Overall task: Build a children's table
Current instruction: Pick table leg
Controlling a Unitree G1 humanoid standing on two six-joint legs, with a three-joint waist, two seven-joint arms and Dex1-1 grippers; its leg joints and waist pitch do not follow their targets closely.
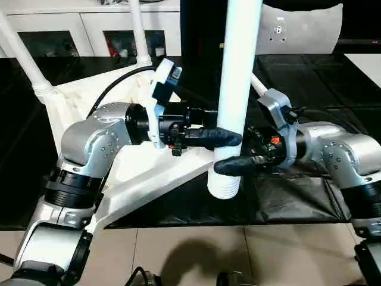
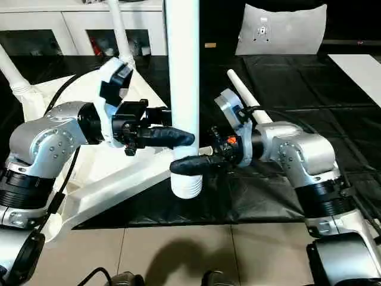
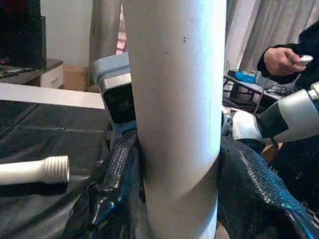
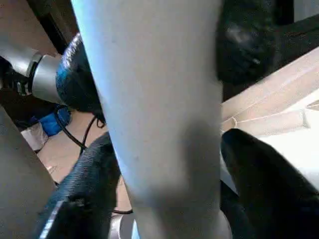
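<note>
A white tube leg stands upright in mid-air in front of me, its ribbed end pointing down over the front edge of the black surface. My left gripper is shut on it from the left, and both fingers press its sides in the left wrist view. Just below, my right gripper straddles the same leg, closing, with a thin gap at one finger. The white table top lies underside up and tilted at the left. Two legs rise from its far corners.
Another loose leg lies on the black padded surface behind my right arm. White cabinets and a white cushion stand at the back. A person's hand holds a small white object off to the side. Tiled floor lies below the front edge.
</note>
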